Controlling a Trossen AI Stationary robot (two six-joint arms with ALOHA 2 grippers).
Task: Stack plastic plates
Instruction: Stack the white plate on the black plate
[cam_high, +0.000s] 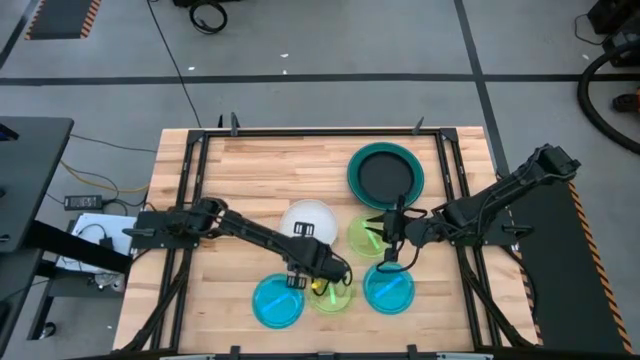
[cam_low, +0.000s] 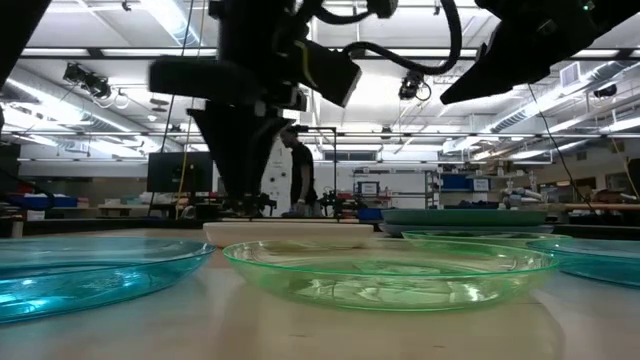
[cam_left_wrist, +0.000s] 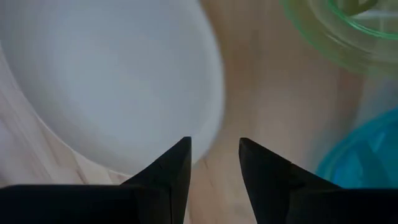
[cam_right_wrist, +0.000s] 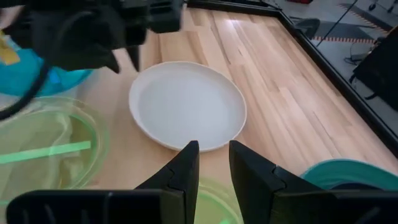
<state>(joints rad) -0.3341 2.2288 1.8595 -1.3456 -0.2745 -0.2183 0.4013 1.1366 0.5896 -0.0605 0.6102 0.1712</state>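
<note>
A white plate (cam_high: 307, 221) lies flat mid-table. A black plate (cam_high: 386, 176) rests inside a large teal plate (cam_high: 353, 172) toward the far edge. One lime plate (cam_high: 365, 236) lies right of the white one. Along the near edge sit a cyan plate (cam_high: 276, 302), a lime plate (cam_high: 331, 297) and another cyan plate (cam_high: 389, 289). No blue plate shows. My left gripper (cam_high: 297, 276) (cam_left_wrist: 214, 146) hovers open, pointing down beside the white plate's near rim (cam_left_wrist: 186, 134). My right gripper (cam_right_wrist: 212, 148) (cam_high: 383, 240) is open over the lime plate (cam_right_wrist: 214, 199), facing the white plate (cam_right_wrist: 186, 106).
A dark metal frame (cam_high: 190, 175) borders the wooden table top on the left, far and right sides. Bare wood lies on the far left part (cam_high: 260, 170) and between the plates. In the low view a person (cam_low: 300, 175) stands in the room beyond the table.
</note>
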